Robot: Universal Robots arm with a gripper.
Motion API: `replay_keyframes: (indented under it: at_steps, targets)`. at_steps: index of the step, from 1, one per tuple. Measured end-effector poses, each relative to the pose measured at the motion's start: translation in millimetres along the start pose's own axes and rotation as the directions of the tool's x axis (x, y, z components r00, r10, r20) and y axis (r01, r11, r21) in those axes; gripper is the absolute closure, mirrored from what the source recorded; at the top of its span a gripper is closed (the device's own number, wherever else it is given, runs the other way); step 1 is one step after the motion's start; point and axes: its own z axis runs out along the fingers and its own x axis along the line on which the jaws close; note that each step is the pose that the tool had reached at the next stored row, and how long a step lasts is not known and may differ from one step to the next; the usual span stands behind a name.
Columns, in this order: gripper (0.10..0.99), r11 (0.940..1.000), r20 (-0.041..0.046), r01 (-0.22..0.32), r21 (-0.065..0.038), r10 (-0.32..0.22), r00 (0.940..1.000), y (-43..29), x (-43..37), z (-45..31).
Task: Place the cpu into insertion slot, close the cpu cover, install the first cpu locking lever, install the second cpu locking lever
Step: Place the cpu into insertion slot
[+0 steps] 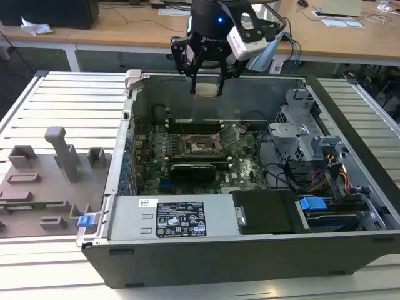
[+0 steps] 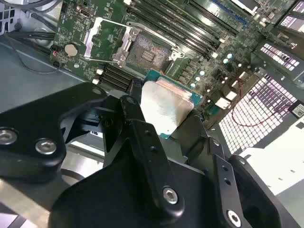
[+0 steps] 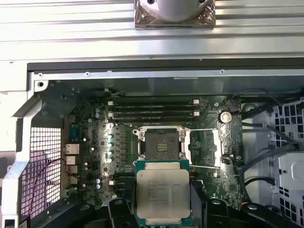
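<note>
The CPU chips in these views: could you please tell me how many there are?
1. The cpu is held in the gripper above the open case; the insertion slot lies empty. Hidden parts of the case could conceal another.

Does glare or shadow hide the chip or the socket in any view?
Second wrist view: glare whitens the chip, socket readable. First wrist view: chip and socket evenly lit, no glare on them. Exterior view: socket dim in the shade of the case; chip in the hand stands out pale.
</note>
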Motion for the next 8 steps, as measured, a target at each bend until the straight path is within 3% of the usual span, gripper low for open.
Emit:
replay_keyframes:
  at_steps: [8]
  targets:
    - [0.541,1.0000,0.0001,0.000,0.001,0.000,1.0000,-1.0,-1.5,11.4]
